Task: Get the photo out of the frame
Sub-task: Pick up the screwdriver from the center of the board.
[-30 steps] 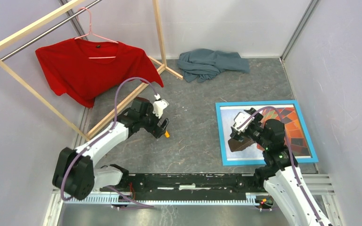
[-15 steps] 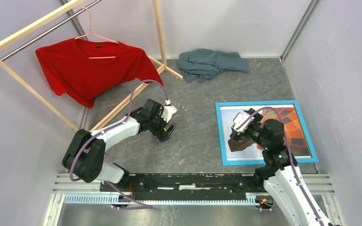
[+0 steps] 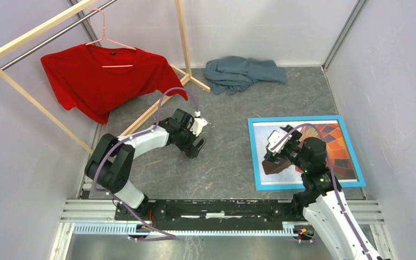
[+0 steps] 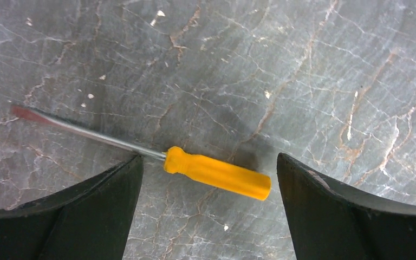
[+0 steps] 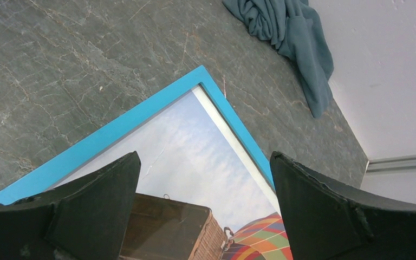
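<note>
The light-blue frame (image 3: 303,119) lies flat on the grey floor at the right, front up. The photo (image 3: 342,153) of a colourful balloon, brown basket and pale sky sits inside it. My right gripper (image 3: 271,157) hovers open and empty over the frame's left part. In the right wrist view the frame (image 5: 141,115), the photo (image 5: 195,146) and the open right gripper (image 5: 205,156) show. My left gripper (image 3: 195,148) is open, low over the floor at centre-left. In the left wrist view the left gripper (image 4: 208,158) straddles a yellow-handled screwdriver (image 4: 222,174) without touching it.
A wooden clothes rack (image 3: 141,116) with a red T-shirt (image 3: 103,78) on a pink hanger stands at the back left. A crumpled blue-grey cloth (image 3: 241,73) lies at the back wall, also in the right wrist view (image 5: 287,32). Walls close in left, right and back.
My left arm has swung right and stretched out, so its gripper now covers the screwdriver's yellow handle in the top view. The right arm, frame and photo have not moved.
</note>
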Controlling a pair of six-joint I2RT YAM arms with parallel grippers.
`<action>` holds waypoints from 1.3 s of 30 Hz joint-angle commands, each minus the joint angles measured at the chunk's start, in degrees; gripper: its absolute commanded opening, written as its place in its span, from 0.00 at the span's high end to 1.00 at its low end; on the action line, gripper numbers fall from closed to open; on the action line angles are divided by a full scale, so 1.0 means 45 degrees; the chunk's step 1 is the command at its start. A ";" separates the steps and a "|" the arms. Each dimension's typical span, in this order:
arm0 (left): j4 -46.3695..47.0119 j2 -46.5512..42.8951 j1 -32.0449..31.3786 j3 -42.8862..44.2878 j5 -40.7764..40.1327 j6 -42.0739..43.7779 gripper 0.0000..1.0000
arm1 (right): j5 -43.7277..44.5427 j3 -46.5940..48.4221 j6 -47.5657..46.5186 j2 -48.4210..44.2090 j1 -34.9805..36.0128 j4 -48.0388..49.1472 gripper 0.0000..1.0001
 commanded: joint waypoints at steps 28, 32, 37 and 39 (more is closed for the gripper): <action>0.0051 0.0499 -0.0023 0.1354 -0.3285 0.0081 0.83 | -0.0018 -0.0205 -0.0283 -0.0151 0.0028 0.0488 0.02; 0.0839 0.1570 -0.0033 0.2599 -0.4282 0.0343 0.89 | 0.0096 -0.0215 -0.0273 -0.0083 0.0036 0.0528 0.02; 0.1068 0.3525 -0.0023 0.5283 -0.4917 0.1221 0.90 | 0.0210 -0.0244 -0.0254 -0.0057 0.0037 0.0562 0.02; 0.1081 0.4387 -0.0023 0.6330 -0.5212 0.1570 0.90 | 0.0263 -0.0240 -0.0254 -0.0028 0.0021 0.0557 0.02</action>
